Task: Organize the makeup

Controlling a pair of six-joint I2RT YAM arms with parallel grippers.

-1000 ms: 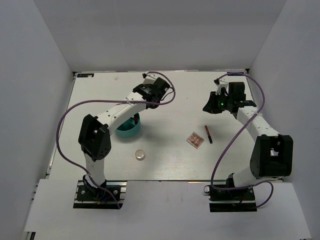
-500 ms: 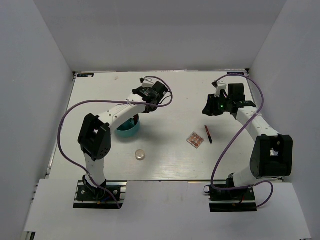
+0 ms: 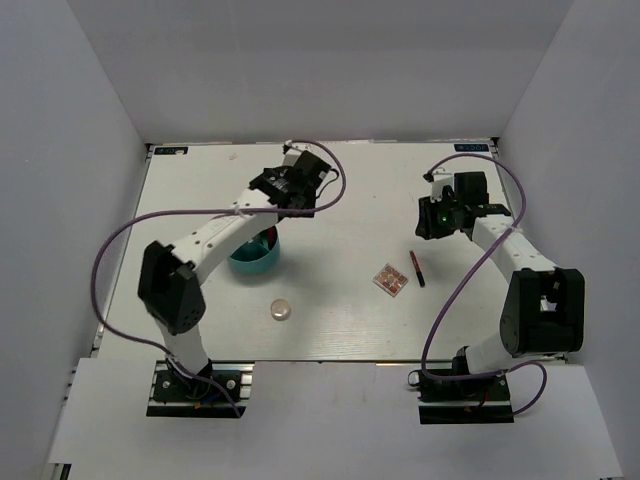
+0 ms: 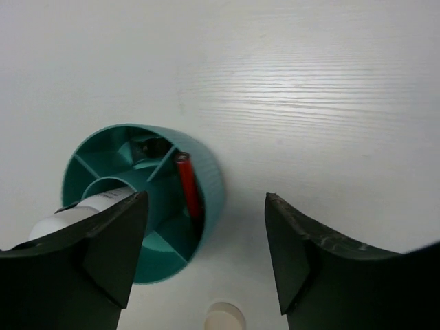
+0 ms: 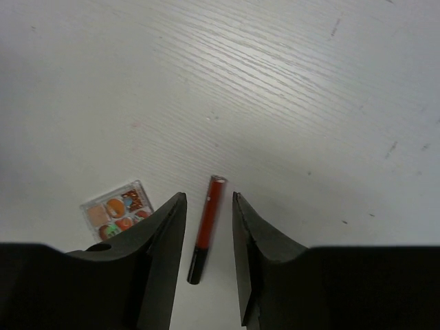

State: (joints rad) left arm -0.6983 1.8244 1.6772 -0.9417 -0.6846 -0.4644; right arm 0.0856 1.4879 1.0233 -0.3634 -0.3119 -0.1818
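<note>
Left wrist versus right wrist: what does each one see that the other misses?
Left wrist only: the teal tub holding a red stick and a white bottle, plus the compact at the bottom edge. Right wrist only: a red-black stick lying on the table beside the palette. Both: the same white tabletop, nothing else.

Palette [image 5: 115, 210] stands beside the stick [image 5: 206, 229] (not touching).

On the tabletop [image 3: 340, 325], the tub [image 3: 258, 262] sits left, the compact [image 3: 281, 310] just before it; the palette [image 3: 390, 280] and stick [image 3: 417, 268] lie side by side at right.
</note>
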